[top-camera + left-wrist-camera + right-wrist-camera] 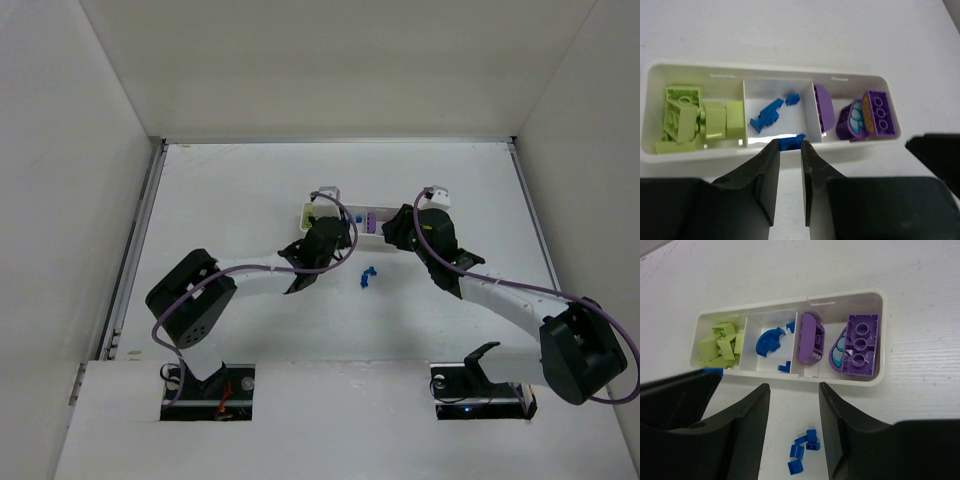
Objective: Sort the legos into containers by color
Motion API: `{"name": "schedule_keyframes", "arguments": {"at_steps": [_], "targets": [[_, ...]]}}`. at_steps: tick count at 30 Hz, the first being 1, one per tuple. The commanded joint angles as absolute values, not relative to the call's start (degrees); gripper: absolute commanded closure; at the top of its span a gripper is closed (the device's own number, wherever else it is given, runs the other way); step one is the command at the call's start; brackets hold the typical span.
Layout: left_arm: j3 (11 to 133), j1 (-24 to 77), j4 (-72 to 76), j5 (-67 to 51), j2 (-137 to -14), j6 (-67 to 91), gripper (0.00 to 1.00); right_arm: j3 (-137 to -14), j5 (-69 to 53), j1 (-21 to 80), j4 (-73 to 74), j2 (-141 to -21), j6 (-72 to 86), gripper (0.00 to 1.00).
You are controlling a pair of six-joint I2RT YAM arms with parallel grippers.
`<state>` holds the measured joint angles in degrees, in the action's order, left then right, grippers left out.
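The white tray (pixel 695 153) has three compartments. The left one holds lime-green bricks (pixel 687 117), the middle one blue bricks (pixel 767 116), and the right one purple bricks (pixel 867 116). My left gripper (pixel 790 145) is shut on a small blue brick (pixel 790 143), held at its tips over the near wall of the middle compartment. My right gripper (pixel 794 387) is open and empty, just in front of the tray (pixel 840 379). A small cluster of blue bricks (pixel 802 452) lies on the table between its fingers, and it also shows in the top view (pixel 366 276).
White walls enclose the table on the left, back and right. In the top view both grippers, left (pixel 335 235) and right (pixel 400 228), crowd the tray (pixel 308 212) at mid-table. The right gripper's dark body shows at the left wrist view's right edge (pixel 935 150).
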<state>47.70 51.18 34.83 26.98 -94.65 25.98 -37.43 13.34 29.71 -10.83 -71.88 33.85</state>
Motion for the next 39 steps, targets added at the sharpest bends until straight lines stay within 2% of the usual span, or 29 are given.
{"name": "schedule_keyframes", "arguments": {"at_steps": [1, 5, 8, 14, 20, 24, 26, 28, 31, 32, 39], "targets": [[53.0, 48.5, 36.1, 22.9, -97.6, 25.5, 0.85, -37.4, 14.2, 30.1, -13.7, -71.1, 33.1, 0.50], [56.3, 47.2, 35.9, 22.1, -100.9, 25.0, 0.81, -37.6, 14.5, 30.2, -13.8, -71.3, 32.9, 0.50], [57.0, 46.4, 35.9, 22.3, -101.3, 24.8, 0.70, -37.9, 14.5, 30.1, -13.4, -72.1, 32.7, 0.50], [53.6, 46.3, 35.9, 22.7, -97.4, 24.5, 0.57, -38.5, 14.7, 30.6, -13.3, -73.5, 32.2, 0.54], [42.6, 49.8, 36.4, 22.9, -89.0, 25.5, 0.64, -39.8, 14.5, 32.9, -12.4, -76.1, 31.6, 0.74], [33.9, 54.3, 36.4, 22.7, -82.7, 28.3, 0.65, -37.2, 15.2, 36.0, -11.2, -75.4, 32.3, 0.78], [30.4, 55.8, 36.4, 22.9, -79.8, 29.6, 0.65, -34.3, 16.3, 38.2, -11.0, -74.0, 33.8, 0.77], [27.9, 56.1, 36.6, 23.0, -77.4, 30.4, 0.65, -32.0, 17.4, 39.8, -10.0, -72.8, 34.6, 0.72], [26.1, 55.5, 37.3, 22.9, -75.6, 30.2, 0.64, -30.1, 19.8, 41.7, -7.4, -71.3, 36.1, 0.53], [26.0, 55.3, 37.5, 22.7, -75.5, 30.1, 0.64, -29.3, 20.2, 42.1, -6.9, -71.2, 37.2, 0.50], [24.9, 56.1, 43.7, 19.7, -78.2, 30.8, 0.63, -30.1, 20.3, 43.4, -5.2, -75.2, 39.0, 0.50]]}}
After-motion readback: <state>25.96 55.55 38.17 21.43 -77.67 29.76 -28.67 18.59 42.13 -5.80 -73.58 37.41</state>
